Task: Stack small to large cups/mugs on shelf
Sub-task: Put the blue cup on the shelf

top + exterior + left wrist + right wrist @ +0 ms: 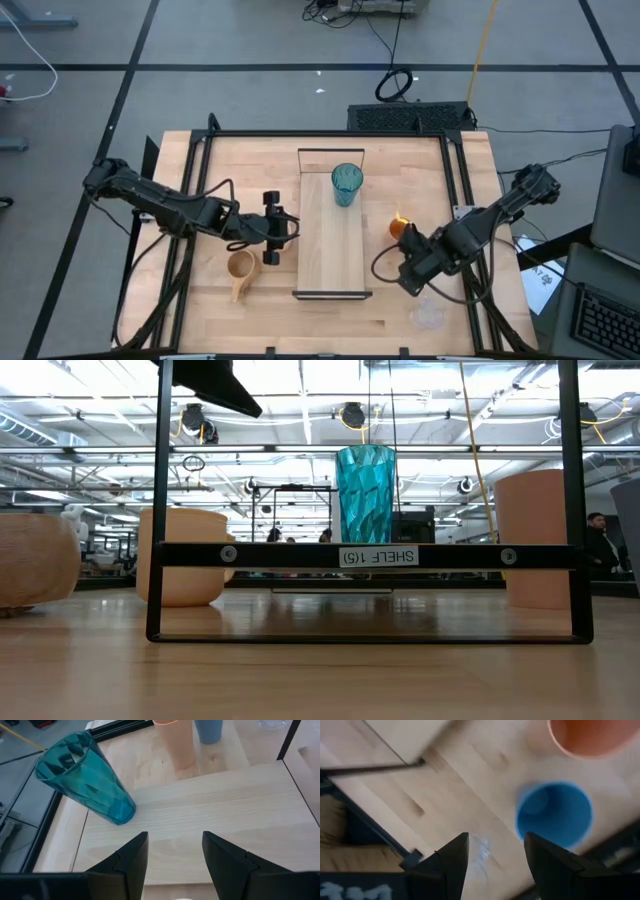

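1. Hovering at the shelf's (pixel 333 250) left long edge, my left gripper (pixel 277 229) points across the board with its fingers (pixel 131 857) spread apart and nothing between them.
2. Beyond those fingers the teal tumbler (pixel 346 184) stands upright on the shelf, toward the table's far edge and well apart from my left gripper.
3. Just beside that gripper, on the side toward the table's near edge, the tan handled mug (pixel 241 268) sits on the tabletop (pixel 250 180), off the shelf.
4. My right gripper (pixel 412 275) hangs over the tabletop to the right of the shelf, fingers (pixel 447 865) open and empty.
5. Under that gripper the blue cup (pixel 554 813) stands mouth up, with the orange cup (pixel 590 736) close beside it.
6. From above, the orange cup (pixel 399 227) shows between the shelf and my right arm.
7. Near the table's near right corner the tiny clear glass (pixel 428 316) rests on the tabletop, near my right gripper.
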You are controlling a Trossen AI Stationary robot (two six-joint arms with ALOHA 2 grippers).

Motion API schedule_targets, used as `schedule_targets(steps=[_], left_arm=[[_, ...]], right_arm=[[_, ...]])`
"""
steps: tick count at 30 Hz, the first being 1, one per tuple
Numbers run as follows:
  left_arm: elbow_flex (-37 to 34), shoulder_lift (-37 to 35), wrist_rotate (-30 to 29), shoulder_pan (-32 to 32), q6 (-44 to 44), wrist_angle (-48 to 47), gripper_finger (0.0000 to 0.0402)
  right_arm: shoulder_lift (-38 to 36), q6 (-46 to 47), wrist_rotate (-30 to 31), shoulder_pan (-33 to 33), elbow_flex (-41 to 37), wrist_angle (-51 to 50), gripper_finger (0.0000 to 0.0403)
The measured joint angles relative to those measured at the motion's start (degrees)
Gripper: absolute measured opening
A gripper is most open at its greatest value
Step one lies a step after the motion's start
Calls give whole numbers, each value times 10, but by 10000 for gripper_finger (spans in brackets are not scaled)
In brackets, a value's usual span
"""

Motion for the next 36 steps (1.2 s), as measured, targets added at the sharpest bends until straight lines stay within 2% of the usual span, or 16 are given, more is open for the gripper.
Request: schedule_targets(steps=[4,12,17,29,36], left_arm=[[0,0,-2,0,-12,0,189],[-1,0,-2,0,-19,1,189],[-1,0,-3,0,-16,5,189],[-1,0,-3,-1,-2,5,189],[-1,0,-3,-1,6,5,189]], right_arm=[[3,17,-33,0,0,-33,183],[0,35,-47,0,0,-44,183],[0,13,-45,-14,-1,-39,185],[0,-9,-48,-32,-85,35,257],[0,-9,-48,-32,-110,48,264]])
